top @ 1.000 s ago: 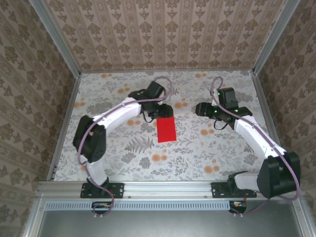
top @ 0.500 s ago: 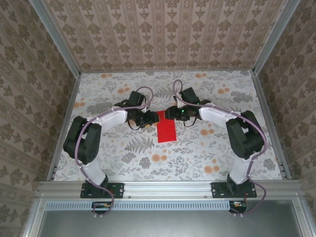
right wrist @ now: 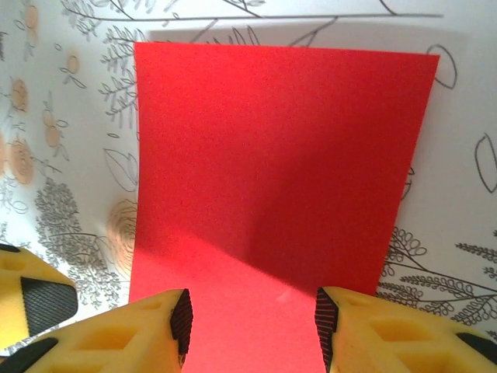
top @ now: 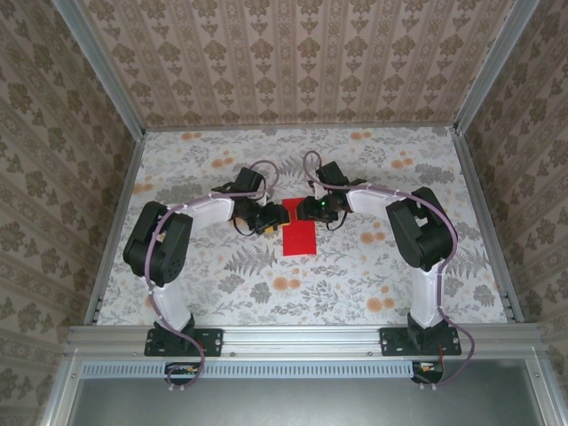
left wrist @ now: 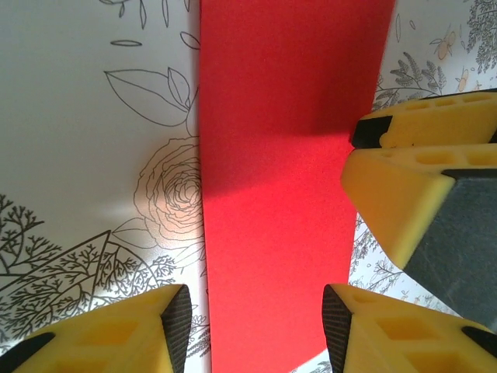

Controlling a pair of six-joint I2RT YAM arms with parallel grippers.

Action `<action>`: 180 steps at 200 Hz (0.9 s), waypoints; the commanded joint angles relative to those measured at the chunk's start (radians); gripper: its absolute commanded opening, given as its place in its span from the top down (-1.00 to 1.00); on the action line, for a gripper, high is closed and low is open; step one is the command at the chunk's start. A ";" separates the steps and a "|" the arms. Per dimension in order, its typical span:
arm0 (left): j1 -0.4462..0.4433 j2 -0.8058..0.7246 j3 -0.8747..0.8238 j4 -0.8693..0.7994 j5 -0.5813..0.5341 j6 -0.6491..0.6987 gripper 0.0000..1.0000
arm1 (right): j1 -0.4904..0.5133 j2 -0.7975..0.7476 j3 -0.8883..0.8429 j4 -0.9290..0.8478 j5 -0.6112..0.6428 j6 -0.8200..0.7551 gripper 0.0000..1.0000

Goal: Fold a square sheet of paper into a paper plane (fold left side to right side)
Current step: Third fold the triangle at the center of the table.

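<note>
The paper (top: 299,240) is lying flat as a folded red strip in the middle of the table (top: 373,266), its near end sitting free. Over its far part the left gripper (left wrist: 248,330) and right gripper (right wrist: 252,326) are facing each other, each holding its jaws apart astride the strip, likely readying the next crease

Bright, even light casts soft shadows across the red sheet (left wrist: 272,194).
</note>
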 commanded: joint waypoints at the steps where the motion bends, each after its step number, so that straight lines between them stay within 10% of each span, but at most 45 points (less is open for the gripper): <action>1: -0.008 0.021 0.005 -0.003 0.031 -0.019 -0.02 | 0.001 0.027 0.007 -0.052 0.032 -0.032 0.07; 113: -0.053 0.075 0.011 -0.010 0.044 -0.041 0.03 | 0.001 0.030 -0.005 -0.044 0.022 -0.042 0.13; 180: -0.053 0.034 -0.001 -0.010 0.022 -0.058 0.50 | 0.001 0.023 -0.014 -0.030 0.023 -0.050 0.10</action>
